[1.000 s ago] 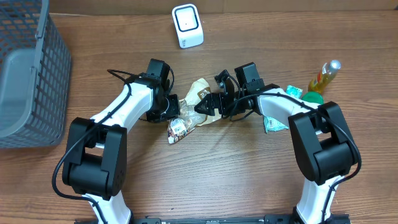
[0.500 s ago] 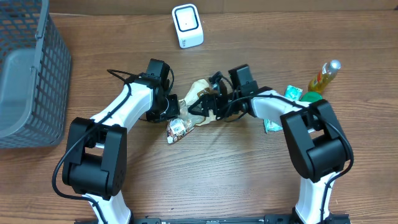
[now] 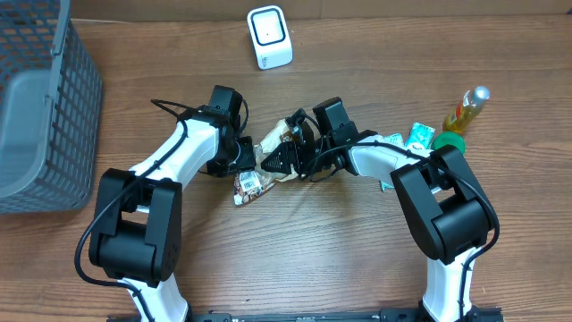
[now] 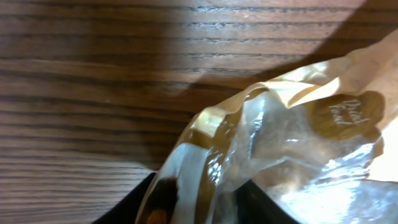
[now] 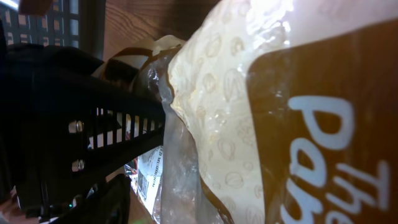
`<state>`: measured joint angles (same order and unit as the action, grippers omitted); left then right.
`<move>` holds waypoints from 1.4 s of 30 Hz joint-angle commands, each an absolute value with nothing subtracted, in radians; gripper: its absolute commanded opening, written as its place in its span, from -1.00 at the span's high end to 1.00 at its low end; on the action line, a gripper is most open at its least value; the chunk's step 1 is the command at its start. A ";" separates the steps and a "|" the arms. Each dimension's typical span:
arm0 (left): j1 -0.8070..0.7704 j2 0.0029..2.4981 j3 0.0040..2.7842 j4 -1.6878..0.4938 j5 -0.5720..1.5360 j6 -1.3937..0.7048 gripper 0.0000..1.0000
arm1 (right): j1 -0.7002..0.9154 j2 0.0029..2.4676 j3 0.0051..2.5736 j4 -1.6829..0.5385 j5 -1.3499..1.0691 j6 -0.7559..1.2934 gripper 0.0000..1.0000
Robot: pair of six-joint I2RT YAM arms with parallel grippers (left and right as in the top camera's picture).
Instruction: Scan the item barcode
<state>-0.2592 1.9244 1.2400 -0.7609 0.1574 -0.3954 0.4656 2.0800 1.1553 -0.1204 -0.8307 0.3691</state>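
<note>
1. Filling much of the right wrist view and the lower right of the left one, the snack packet [image 4: 292,137] is seen close against each pincer. Crinkled clear film and tan paper are shown, and a dark ribbed finger [image 5: 118,127] is seen beside it in the right wrist view.
2. Whether the left gripper [image 3: 248,161] or the right gripper [image 3: 281,161] is clamped on the film cannot be told, because the jaws are hidden by the packet and the wrists.
3. From overhead, the packet is found on the table [image 3: 295,250] between the two grippers. It lies slanted, with its white printed label [image 3: 248,185] at the near end; a barcode is carried there.
4. The step in hand is judged to be a handover or regrasp.
   - A firm hold by one pincer should be confirmed before the other is let go.
   - The film should be pinched at an edge so that the label is left uncovered.
   - The label should then be pulled flat and turned toward the scanner [image 3: 269,36], which stands well apart at the far edge.
5. Compared with a second ago, the right arm has been swung leftward, away from the green packets [image 3: 420,136], and its gripper has been brought further onto the packet. The label end has been shifted slightly left. The scanner, basket [image 3: 36,98] and bottle [image 3: 466,109] are unchanged.
</note>
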 commanded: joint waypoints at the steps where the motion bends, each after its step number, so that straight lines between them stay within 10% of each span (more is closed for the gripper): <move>1: -0.260 1.958 1.213 -0.770 0.154 -0.346 -0.04 | 0.475 2.089 1.149 -0.108 -0.854 0.374 -0.18; 5: -0.260 1.958 1.213 -0.779 0.154 -0.324 -0.59 | 0.473 2.089 1.149 -0.106 -0.852 0.365 -0.09; 9: -0.260 1.958 1.213 -0.776 0.159 -0.325 -0.93 | 0.466 2.089 1.149 -0.110 -0.831 0.366 0.46; 35: -0.001 1.948 1.429 -0.985 0.636 -0.036 -0.98 | 0.462 2.089 1.149 -0.113 -0.831 0.358 0.54; 42: 0.080 1.948 1.429 -0.925 0.492 -0.022 -0.99 | 0.462 2.089 1.149 -0.114 -0.831 0.358 0.54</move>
